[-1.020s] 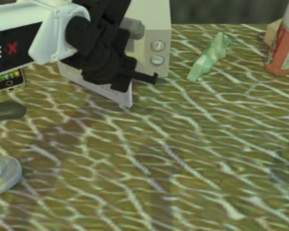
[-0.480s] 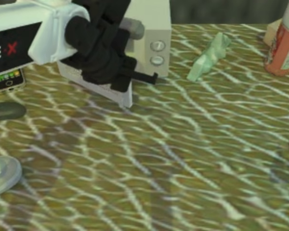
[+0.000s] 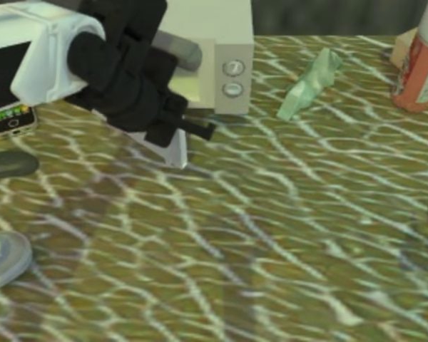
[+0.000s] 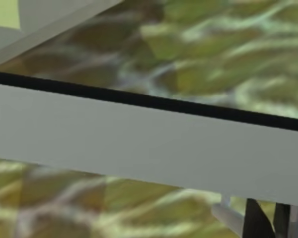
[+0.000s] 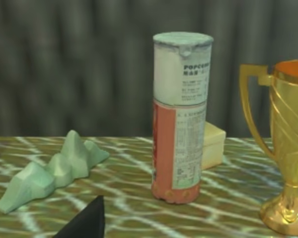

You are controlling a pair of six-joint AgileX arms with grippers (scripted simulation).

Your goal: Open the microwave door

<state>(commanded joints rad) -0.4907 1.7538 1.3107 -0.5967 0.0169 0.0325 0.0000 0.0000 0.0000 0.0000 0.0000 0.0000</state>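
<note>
— Where is the microwave door now?

— Directly under my left gripper, swung out from the microwave at the table's far left. Its long edge runs diagonally toward me.

— Fingers closed on it?

— I cannot tell. The left wrist view shows them and the door's edge, very near.

— Right arm?

— Not visible from above.

Popcorn can — green figurine — phone
</note>
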